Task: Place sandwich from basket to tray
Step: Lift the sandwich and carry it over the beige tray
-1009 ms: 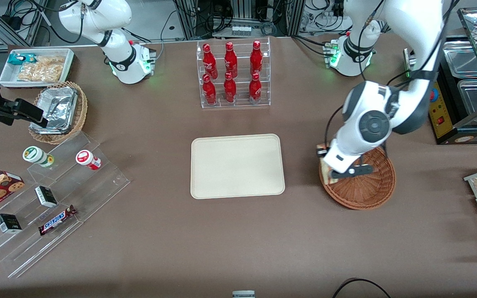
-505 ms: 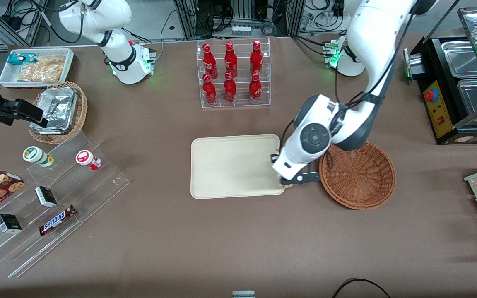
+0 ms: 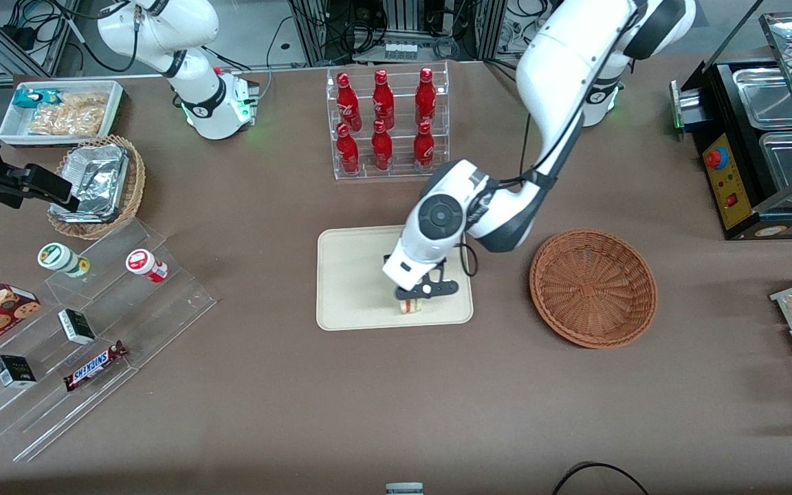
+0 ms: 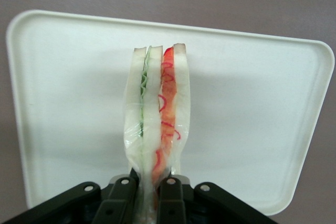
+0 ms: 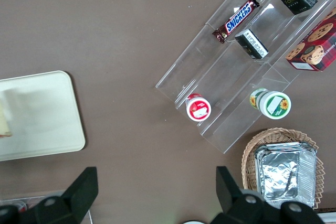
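Gripper clamped on sandwich: pale bread wedge held on edge, green and red-orange filling layers showing, over the front-camera edge of the tray. Tray smooth cream plastic, rounded corners, low rim. Half a second ago, gripper at tray's basket-side edge; now moved inward. Round reddish-brown wicker basket beside tray, toward working arm's end, nothing in it.

You see only the lower edge of the sandwich in the front view; the gripper covers the rest. In the wrist view, its fingers are cut off by the picture's edge.
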You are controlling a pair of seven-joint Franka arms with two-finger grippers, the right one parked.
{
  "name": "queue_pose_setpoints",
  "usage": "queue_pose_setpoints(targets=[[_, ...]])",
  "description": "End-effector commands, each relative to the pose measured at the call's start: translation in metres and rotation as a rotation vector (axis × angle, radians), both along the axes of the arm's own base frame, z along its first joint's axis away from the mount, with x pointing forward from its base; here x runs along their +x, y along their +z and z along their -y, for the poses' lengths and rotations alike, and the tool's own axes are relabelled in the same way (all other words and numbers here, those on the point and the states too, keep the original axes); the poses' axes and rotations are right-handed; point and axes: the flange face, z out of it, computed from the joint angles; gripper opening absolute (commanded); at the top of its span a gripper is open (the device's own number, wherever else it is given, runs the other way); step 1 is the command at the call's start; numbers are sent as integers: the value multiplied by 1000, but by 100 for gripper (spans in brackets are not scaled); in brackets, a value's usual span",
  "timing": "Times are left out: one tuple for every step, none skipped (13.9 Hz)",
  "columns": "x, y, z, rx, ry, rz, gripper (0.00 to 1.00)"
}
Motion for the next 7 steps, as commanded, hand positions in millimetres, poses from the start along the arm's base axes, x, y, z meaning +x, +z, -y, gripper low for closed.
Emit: queue_pose_setpoints(targets=[[1,-10,20,49,37,55,5],[-6,-17,30,56,35,65,5],[-10,-23,38,54,34,68,5],[-11,-27,39,57,34,64,5],[-11,-28,39,58,32,64,5],[-12,-27,39,61,29,60,5],[-14,-26,42,60,21,61,5]])
